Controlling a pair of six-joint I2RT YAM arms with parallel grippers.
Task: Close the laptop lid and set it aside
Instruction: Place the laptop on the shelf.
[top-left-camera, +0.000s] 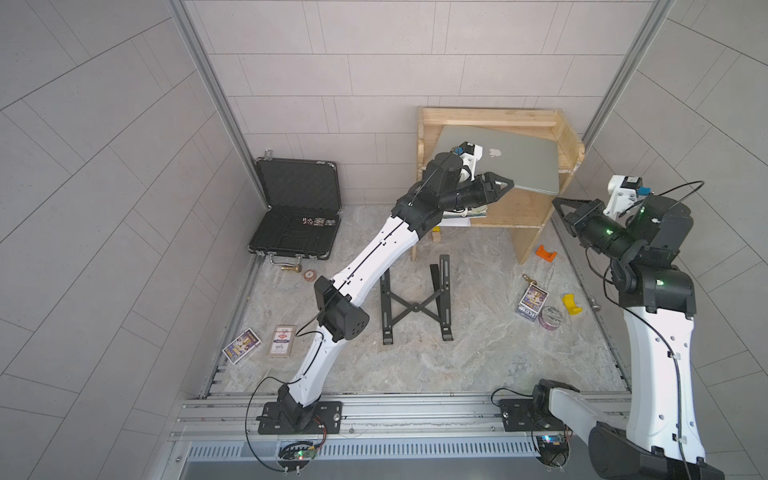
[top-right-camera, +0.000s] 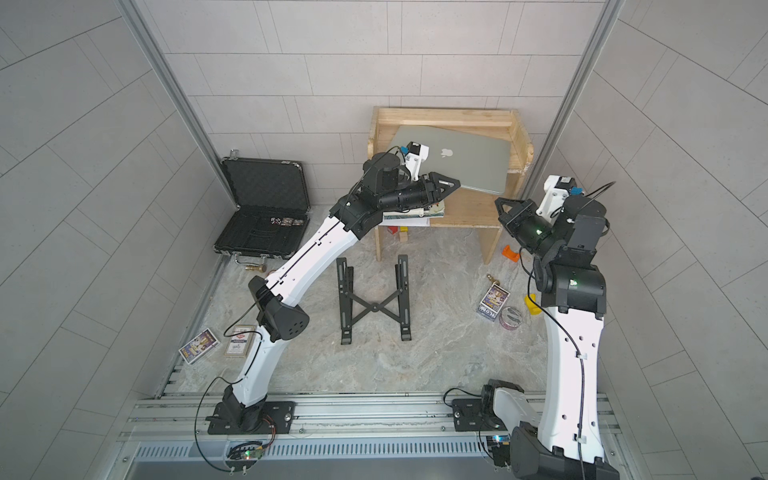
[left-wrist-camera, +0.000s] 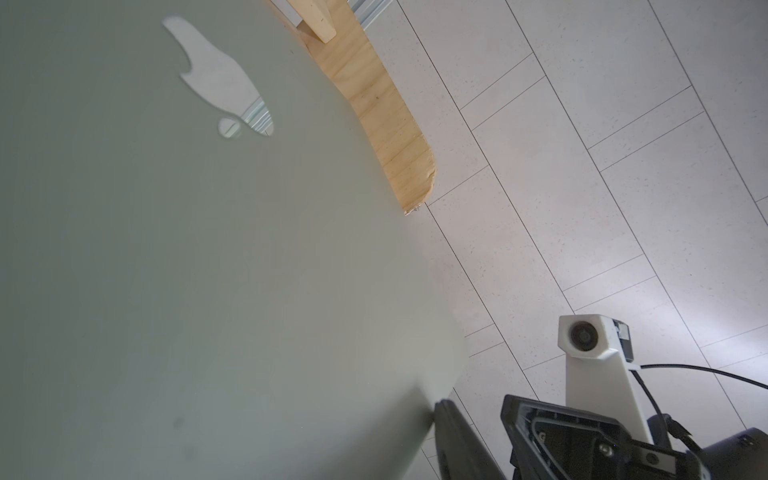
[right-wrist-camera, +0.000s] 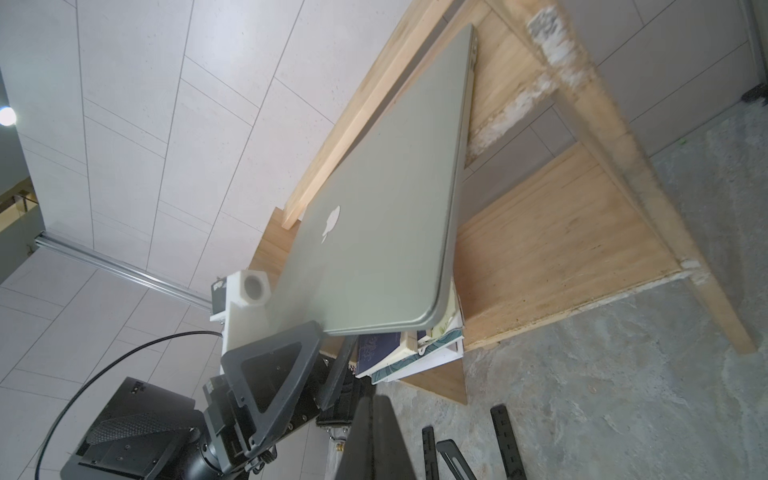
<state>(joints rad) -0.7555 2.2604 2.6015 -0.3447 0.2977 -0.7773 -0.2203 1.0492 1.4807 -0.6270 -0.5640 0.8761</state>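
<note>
Fingers of the left gripper straddle the near edge of the laptop, one above, one beneath. With the laptop lid shut and its logo up, the machine lies tilted in the wooden shelf unit. Its far edge is at the back rail, its right edge close to the side wall, and its near edge juts free over the lower board. The right gripper has its fingers pressed together, apart from the near right corner. The right wrist view shows the lower finger under the near edge, hidden in both top views.
</note>
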